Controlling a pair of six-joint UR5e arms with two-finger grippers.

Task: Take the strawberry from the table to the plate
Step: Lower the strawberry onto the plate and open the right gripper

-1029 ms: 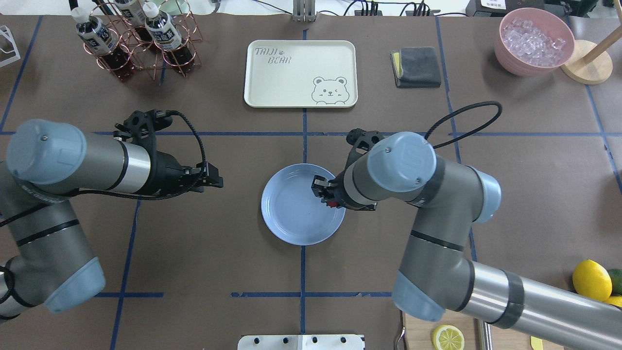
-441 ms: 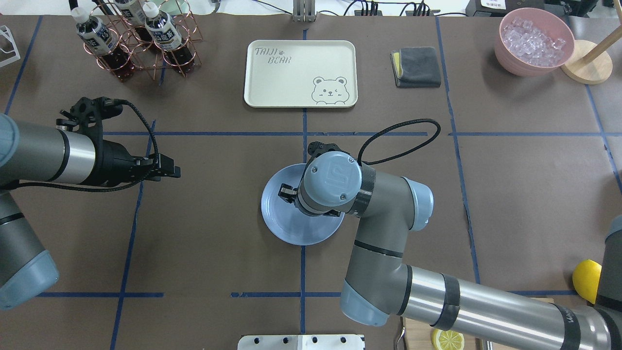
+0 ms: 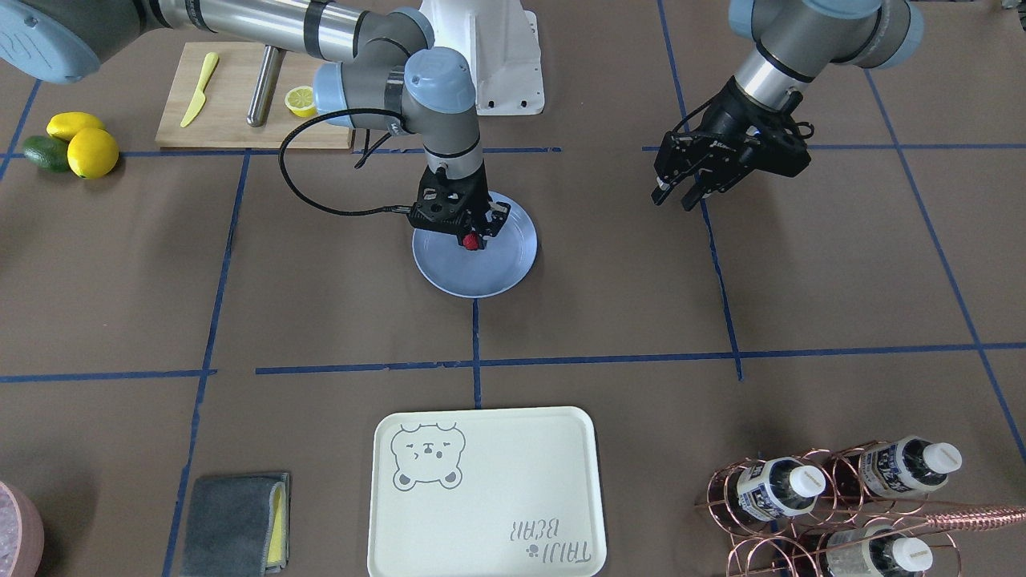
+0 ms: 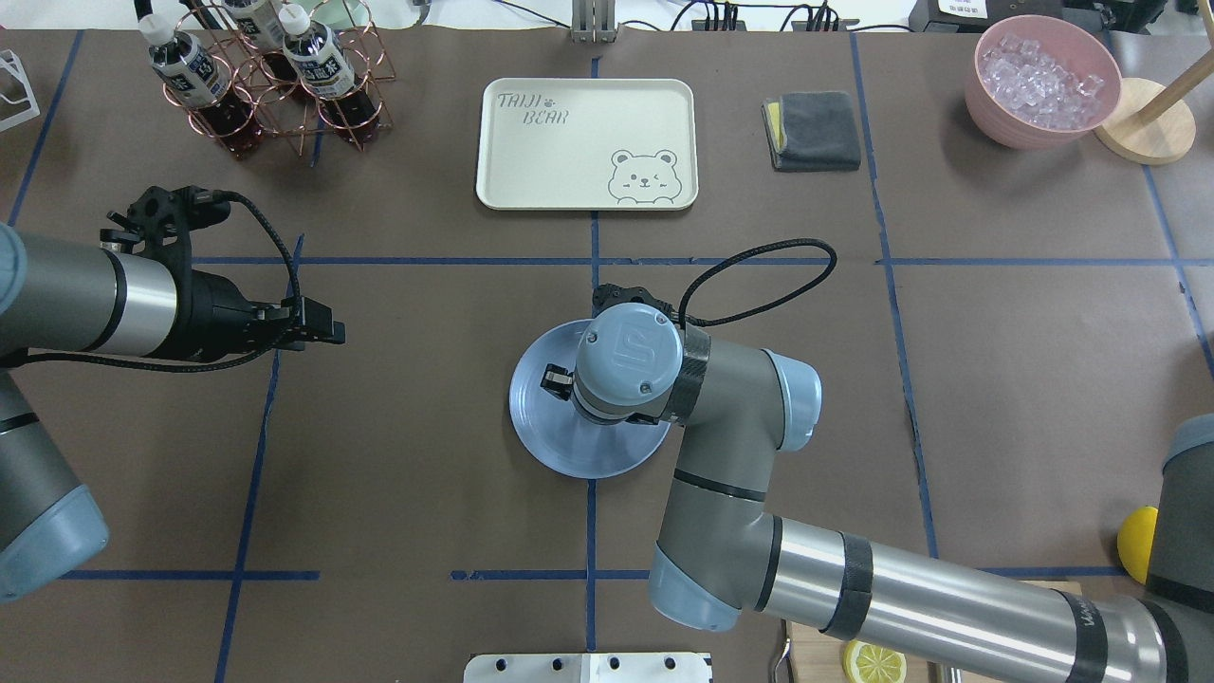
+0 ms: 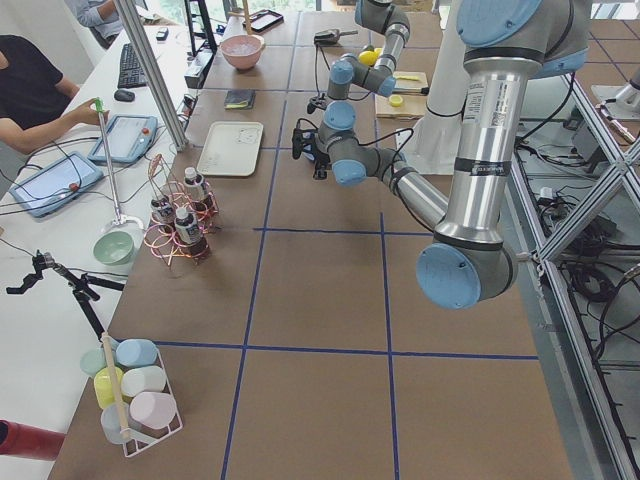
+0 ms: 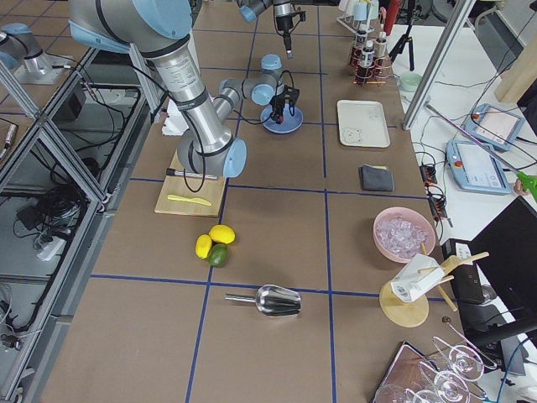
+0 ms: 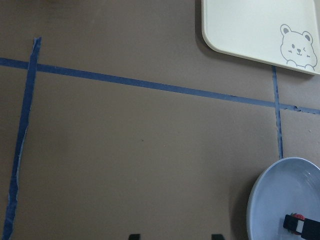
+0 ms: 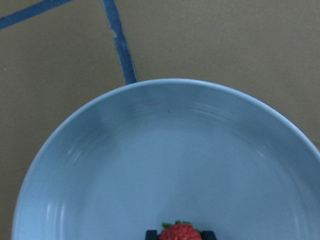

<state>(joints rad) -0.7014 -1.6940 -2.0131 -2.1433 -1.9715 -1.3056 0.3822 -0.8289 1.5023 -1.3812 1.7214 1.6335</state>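
The small red strawberry (image 3: 472,240) (image 8: 180,233) is pinched between the fingertips of my right gripper (image 3: 471,237), just above the inside of the light-blue plate (image 3: 481,277) (image 4: 542,429) (image 8: 150,150). In the overhead view the right wrist hides the berry, and only one finger (image 4: 553,379) pokes out over the plate. My left gripper (image 3: 673,196) (image 4: 327,332) hangs open and holds nothing above the brown table (image 4: 427,455), well off to the plate's left in the overhead view. The left wrist view catches the plate (image 7: 272,200) at its lower right corner.
A cream bear-printed tray (image 4: 586,142) lies beyond the plate. At the back are a copper bottle rack (image 4: 275,85), a grey cloth (image 4: 814,130) and a pink bowl of ice (image 4: 1043,81). Near the robot's right side are a cutting board (image 3: 240,96), lemons (image 3: 92,152) and an avocado (image 3: 44,154).
The right arm swung left, carrying the strawberry from the plate's right rim to over its middle. The left arm pulled back to the left, away from the plate.
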